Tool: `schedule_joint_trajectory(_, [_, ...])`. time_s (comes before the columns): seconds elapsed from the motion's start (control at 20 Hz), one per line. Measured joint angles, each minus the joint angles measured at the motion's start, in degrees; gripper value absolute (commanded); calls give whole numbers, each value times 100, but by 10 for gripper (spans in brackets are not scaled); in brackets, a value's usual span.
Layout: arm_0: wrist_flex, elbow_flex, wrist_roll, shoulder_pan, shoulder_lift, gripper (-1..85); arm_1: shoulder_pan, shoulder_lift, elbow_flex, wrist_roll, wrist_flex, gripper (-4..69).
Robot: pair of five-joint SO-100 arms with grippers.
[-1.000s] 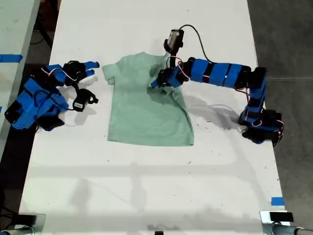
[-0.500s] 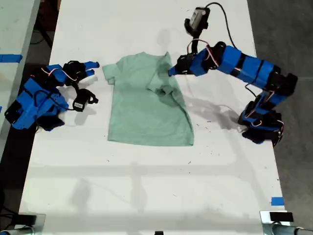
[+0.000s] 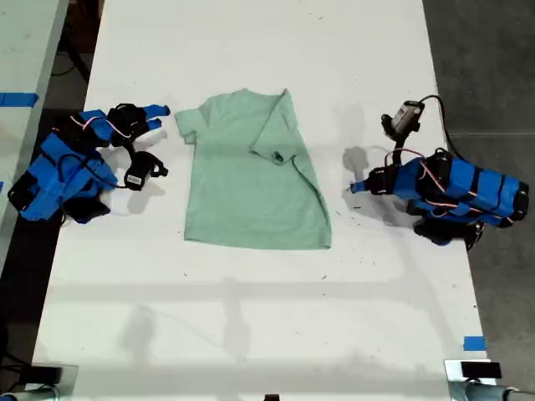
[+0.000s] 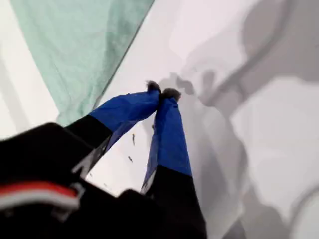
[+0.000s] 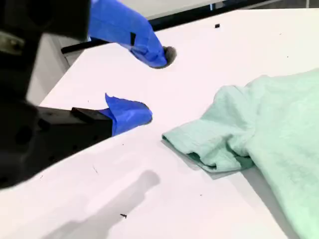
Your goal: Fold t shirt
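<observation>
Hovering off t shirt [image 3: 251,175]: my first gripper [image 4: 163,92] fingers clenched, empty; my second gripper [image 5: 149,84] fingers parted, empty.

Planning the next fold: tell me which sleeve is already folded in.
The sleeve on the exterior view's right: it lies folded over the t shirt. The other sleeve, nearest my second gripper, sticks out flat on the table.

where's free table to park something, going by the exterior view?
Widest bare stretch: the table below the t shirt hem, toward the view's bottom. Another above the collar, toward the top. Crowded: between the sleeve and my second pincer at the view's left, and the strip between the shirt and my first pincer at its right.
</observation>
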Motion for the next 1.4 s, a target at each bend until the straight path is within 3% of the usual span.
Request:
schedule_joint_trajectory(0.15, [0,0,0,0,0,142,44,176,88,-88,167,59])
schedule_joint_trajectory(0.3, [0,0,0,0,0,142,44,193,114,422,519,156])
schedule_joint_trajectory(0.45, [0,0,0,0,0,142,-158,193,114,369,536,175])
schedule_joint_trajectory(0.95, [0,0,0,0,0,142,-62,193,123,-290,554,148])
schedule_joint_trajectory(1.15, [0,0,0,0,0,142,-79,193,132,-1239,554,123])
schedule_joint_trajectory(1.4, [0,0,0,0,0,142,-18,193,132,-1090,554,111])
